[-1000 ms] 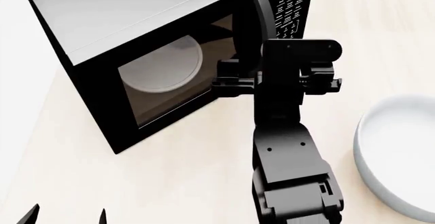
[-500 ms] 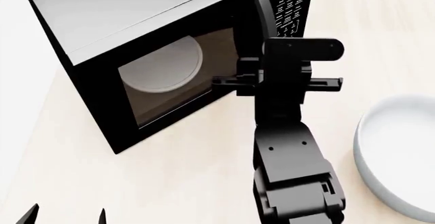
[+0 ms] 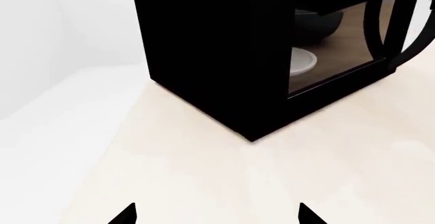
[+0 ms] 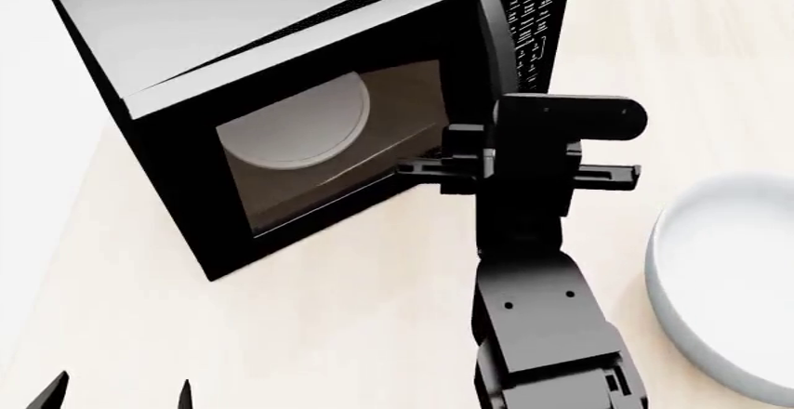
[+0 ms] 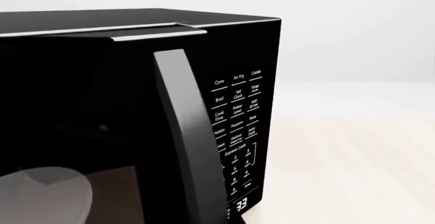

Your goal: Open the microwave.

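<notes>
Left gripper (image 4: 121, 396) only finger tips in frame, bowl (image 4: 726, 288) cropped at right edge

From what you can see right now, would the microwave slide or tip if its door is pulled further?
The microwave looks large, boxy and flat on the table, so tipping seems unlikely. That smooth top might let it slide a little. The door, slightly ajar, probably swings stiffly as one rigid panel when the right tool pulls the handle.
</notes>
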